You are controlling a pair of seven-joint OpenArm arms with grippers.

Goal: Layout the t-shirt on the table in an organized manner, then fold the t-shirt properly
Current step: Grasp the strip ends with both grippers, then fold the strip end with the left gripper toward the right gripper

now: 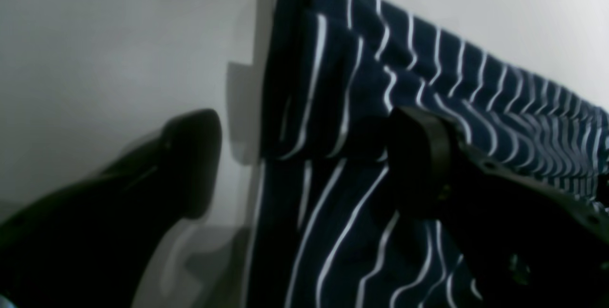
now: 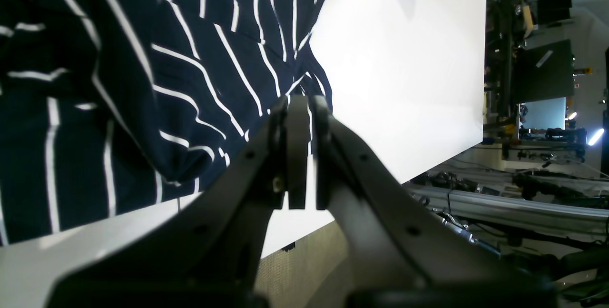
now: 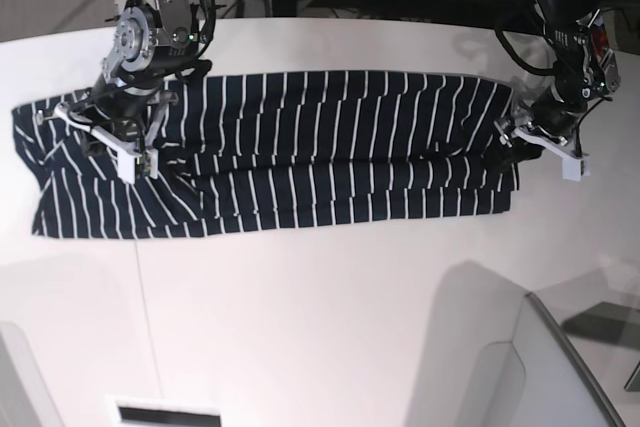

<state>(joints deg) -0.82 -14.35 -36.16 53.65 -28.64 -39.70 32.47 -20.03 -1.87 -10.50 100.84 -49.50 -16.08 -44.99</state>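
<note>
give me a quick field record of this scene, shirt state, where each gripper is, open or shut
garment: t-shirt, dark navy with thin white stripes
garment state: spread as a long band across the table, partly folded lengthwise
left gripper: open, jaws astride the shirt's end edge, one finger over cloth, one over bare table
right gripper: shut, empty, above the cloth near the shirt's other end
shirt on table: lying flat, within the tabletop in the base view
</note>
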